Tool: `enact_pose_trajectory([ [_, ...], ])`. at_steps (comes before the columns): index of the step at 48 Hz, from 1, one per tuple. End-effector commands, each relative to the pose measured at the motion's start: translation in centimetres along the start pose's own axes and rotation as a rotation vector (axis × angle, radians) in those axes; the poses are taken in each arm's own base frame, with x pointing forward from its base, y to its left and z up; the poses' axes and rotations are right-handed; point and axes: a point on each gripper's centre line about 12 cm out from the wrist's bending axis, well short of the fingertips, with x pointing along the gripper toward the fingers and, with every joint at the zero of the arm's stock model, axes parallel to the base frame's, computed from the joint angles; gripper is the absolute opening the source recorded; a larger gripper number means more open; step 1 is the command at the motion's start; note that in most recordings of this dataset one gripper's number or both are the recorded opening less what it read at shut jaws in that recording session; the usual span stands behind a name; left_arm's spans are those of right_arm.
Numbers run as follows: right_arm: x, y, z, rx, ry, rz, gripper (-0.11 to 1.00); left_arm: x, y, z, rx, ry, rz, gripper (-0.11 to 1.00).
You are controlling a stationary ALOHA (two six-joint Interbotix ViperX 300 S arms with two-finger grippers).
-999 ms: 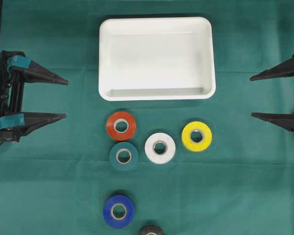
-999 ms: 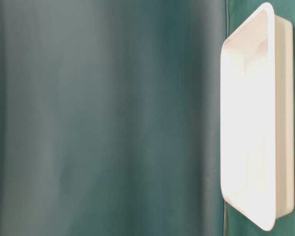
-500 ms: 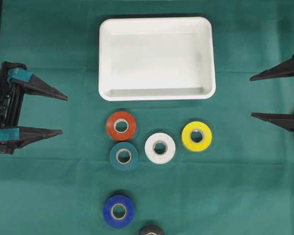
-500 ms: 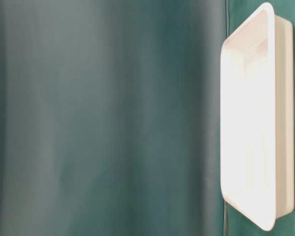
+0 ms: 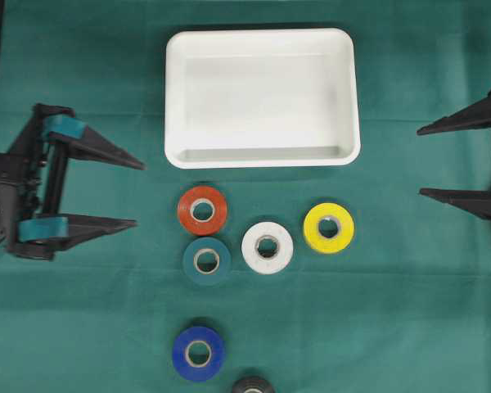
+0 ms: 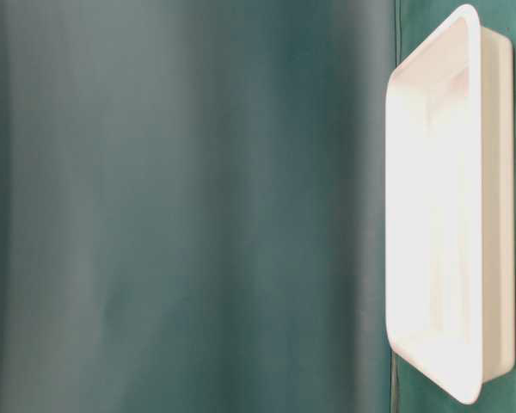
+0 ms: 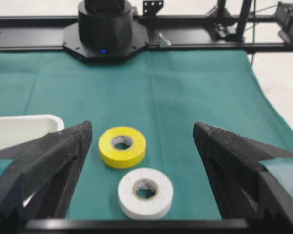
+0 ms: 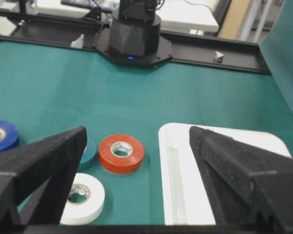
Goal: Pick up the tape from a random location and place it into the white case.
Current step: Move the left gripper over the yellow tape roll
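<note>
Tape, six rolls, is lying flat on the green cloth [image 5: 82, 327], none of it in the case and none of it held. Nearest the bottom edge of your overhead view, a black roll [image 5: 253, 385] is showing only in part, cut off by the frame, with a blue roll [image 5: 198, 353] sitting just up and left of it. Farther up, you are looking at a cluster of four: a teal roll [image 5: 206, 260] touching an orange roll [image 5: 202, 210] above it, a white roll [image 5: 268, 247] just to their right, and a yellow roll [image 5: 328, 227] beyond that, apart from the rest. Your left gripper [image 5: 137, 193] is standing to the left of the orange and teal rolls, its jaws spread wide and gripping nothing, tips pointing toward them. Your right gripper [image 5: 420, 160] is waiting at the right edge, likewise gaping wide and holding nothing, well apart from the yellow roll. Farthest up, the white case [image 5: 262, 155] is resting with nothing in it, its near rim close to the orange roll.
</note>
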Motion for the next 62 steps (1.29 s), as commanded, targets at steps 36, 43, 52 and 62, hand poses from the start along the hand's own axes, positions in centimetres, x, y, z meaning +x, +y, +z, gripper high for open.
enact_pose_trajectory([
  [36,0.3,-0.6,1.1,-0.002,-0.031,-0.030,0.91,14.8,-0.2,5.4,-0.001,-0.032,-0.002,0.99],
  [43,0.3,-0.7,1.0,-0.002,-0.027,-0.034,0.91,17.0,-0.2,6.1,-0.001,-0.038,-0.002,0.99],
  [52,0.3,-0.7,0.8,-0.003,-0.022,-0.034,0.91,19.4,0.1,7.0,0.000,-0.043,0.006,0.99],
  [62,0.4,-0.7,0.8,-0.006,-0.018,-0.034,0.91,21.0,0.6,7.0,-0.001,-0.020,0.015,0.99],
])
